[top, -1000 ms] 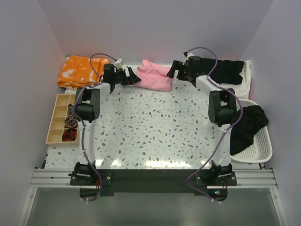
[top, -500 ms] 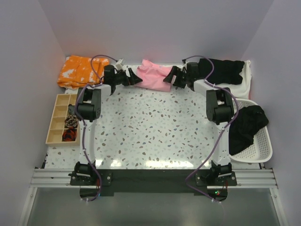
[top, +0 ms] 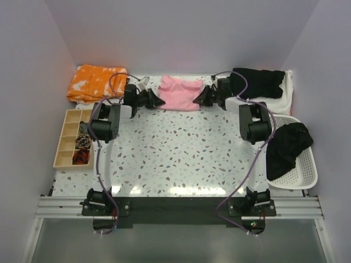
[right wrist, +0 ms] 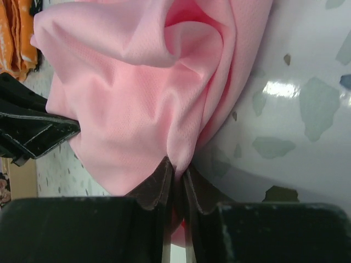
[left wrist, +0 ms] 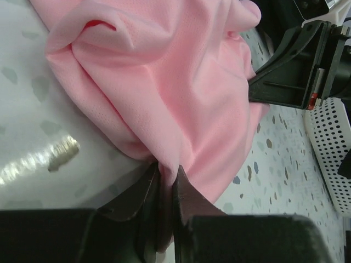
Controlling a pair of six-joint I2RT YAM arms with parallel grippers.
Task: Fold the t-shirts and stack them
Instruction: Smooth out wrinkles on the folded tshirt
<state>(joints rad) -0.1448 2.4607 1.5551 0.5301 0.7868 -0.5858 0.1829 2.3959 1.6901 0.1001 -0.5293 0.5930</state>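
We see 1 pink shirt (top: 179, 93), fine-knit, rumpled, top centre; 2 black shirts (top: 258, 82), limp, upper right & right. L gripper (left wrist: 166, 170), R gripper (right wrist: 178, 167): each pinched tight on pink fabric.

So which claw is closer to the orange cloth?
Left. The left claw grips the pink shirt at its left edge, just right of the orange cloth. The right claw grips the shirt's opposite edge, farther off.
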